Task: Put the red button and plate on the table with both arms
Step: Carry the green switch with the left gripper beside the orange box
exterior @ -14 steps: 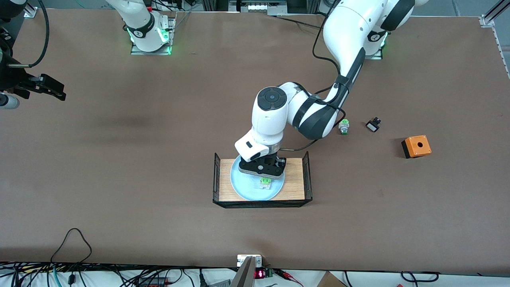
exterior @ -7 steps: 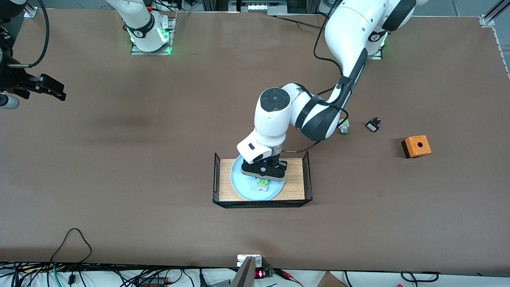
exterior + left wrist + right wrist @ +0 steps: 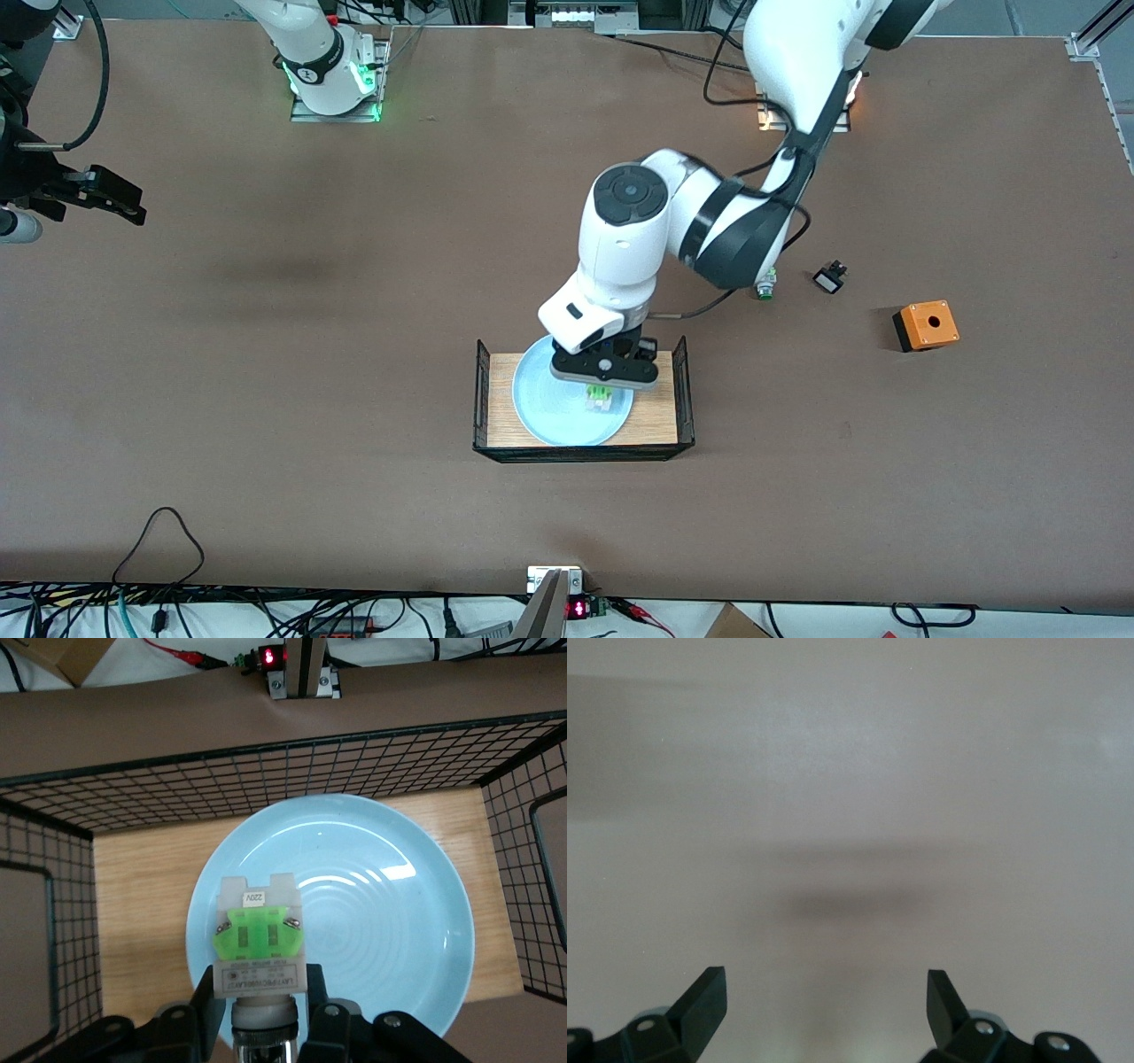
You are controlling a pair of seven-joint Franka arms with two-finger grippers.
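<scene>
My left gripper [image 3: 601,388] [image 3: 260,981] is shut on the red button [image 3: 600,397] [image 3: 260,941], held a little above the pale-blue plate [image 3: 547,409] [image 3: 381,904]. The button's green block and white body show between the fingers; its red cap is hidden. The plate lies in the wooden tray [image 3: 663,415] [image 3: 142,904] on the brown table [image 3: 354,354]. My right gripper [image 3: 131,206] [image 3: 826,992] waits open over bare table at the right arm's end, with nothing between its fingers.
The tray has black mesh ends [image 3: 682,390] beside the plate. Toward the left arm's end lie a green-tipped part [image 3: 765,289], half hidden under the left arm, a small black part [image 3: 830,277] and an orange box [image 3: 926,325].
The left gripper closed on the red button and raised it off the plate, drifting slightly toward the left arm's end. The right arm has stayed still.
</scene>
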